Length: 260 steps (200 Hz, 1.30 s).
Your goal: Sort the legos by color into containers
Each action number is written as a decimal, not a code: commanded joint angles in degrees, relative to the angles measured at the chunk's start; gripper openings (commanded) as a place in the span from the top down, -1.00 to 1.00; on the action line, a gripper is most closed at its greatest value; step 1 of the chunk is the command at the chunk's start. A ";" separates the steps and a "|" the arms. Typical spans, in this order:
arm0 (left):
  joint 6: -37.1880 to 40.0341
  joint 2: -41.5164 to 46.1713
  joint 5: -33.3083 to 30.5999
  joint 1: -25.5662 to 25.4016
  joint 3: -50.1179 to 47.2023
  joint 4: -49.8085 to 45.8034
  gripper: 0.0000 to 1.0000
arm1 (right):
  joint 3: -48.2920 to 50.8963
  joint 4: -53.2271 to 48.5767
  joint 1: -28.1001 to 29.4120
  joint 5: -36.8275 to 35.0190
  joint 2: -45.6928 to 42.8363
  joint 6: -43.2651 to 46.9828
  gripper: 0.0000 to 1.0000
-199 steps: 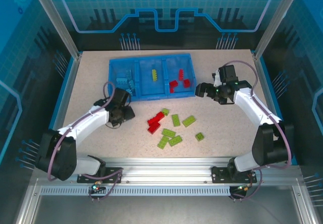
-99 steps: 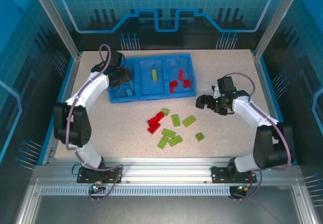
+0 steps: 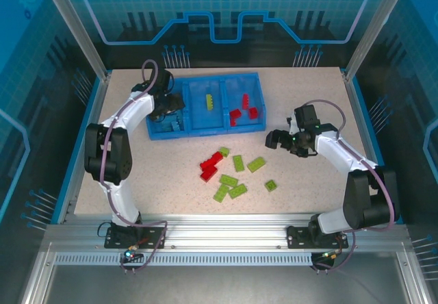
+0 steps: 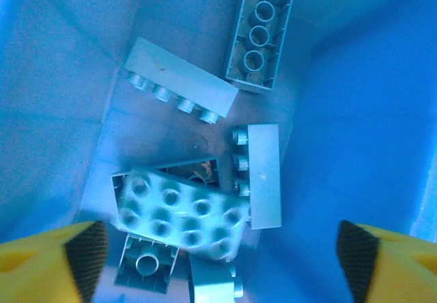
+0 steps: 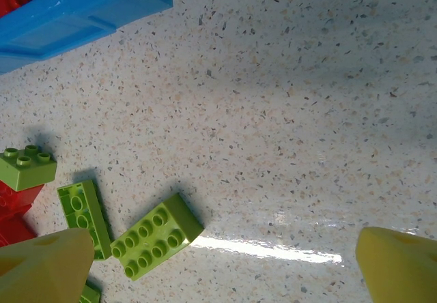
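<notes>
Nearest the arm bases, loose lime green legos [image 3: 237,176] and red legos [image 3: 211,165] lie scattered on the table [image 3: 308,181]. Farther out, the right gripper [image 3: 274,138] hovers over bare table beside the tray [image 3: 219,131], fingers spread and empty. At the back, the left gripper [image 3: 171,105], also spread and empty, hangs over the tray's left compartment, where light blue legos [image 4: 205,207] lie piled.
</notes>
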<state>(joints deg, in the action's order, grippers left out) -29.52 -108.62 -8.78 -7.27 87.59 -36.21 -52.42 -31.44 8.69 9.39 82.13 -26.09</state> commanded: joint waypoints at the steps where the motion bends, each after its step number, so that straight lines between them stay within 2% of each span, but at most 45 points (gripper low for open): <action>1: -0.18 4.71 1.61 0.31 -1.87 0.69 -0.97 | -0.30 0.07 0.36 0.01 -1.29 -0.59 -1.00; 31: -0.25 11.41 1.69 -1.21 -6.53 1.87 -0.97 | 0.11 0.02 0.36 0.02 -1.69 -0.61 -1.00; 61: 4.20 17.97 -2.07 -8.08 -14.29 2.79 -0.98 | 0.30 -0.22 0.39 -0.29 -2.00 -0.63 -1.00; 84: 4.08 23.43 1.34 -13.94 -24.95 6.86 -0.97 | 0.22 -0.46 0.42 -0.55 -2.34 -0.49 -1.00; 113: 0.53 29.15 6.29 -18.95 -36.74 11.91 -0.97 | -0.37 -0.46 0.27 -0.73 -1.92 -0.43 -1.00; 140: -0.25 32.86 6.51 -25.30 -43.85 17.10 -0.98 | -1.00 -0.05 0.19 -0.07 -0.89 -0.56 -1.00; 163: 3.22 32.43 4.95 -31.46 -45.55 19.49 -0.97 | -1.43 0.15 0.25 0.44 -0.30 -0.84 -1.00; 182: 4.57 30.12 5.73 -33.76 -46.05 21.14 -0.98 | -1.59 0.13 0.25 0.58 -0.30 -0.97 -1.00; 260: 5.48 22.43 3.29 -36.34 -45.12 21.26 -0.92 | -2.06 -1.01 0.12 -0.34 -0.70 -0.62 -1.00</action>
<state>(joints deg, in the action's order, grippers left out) -25.52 -84.49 -4.29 -42.78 42.48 -16.12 -52.51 -31.48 8.69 9.17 81.01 -26.50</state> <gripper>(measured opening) 0.976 0.999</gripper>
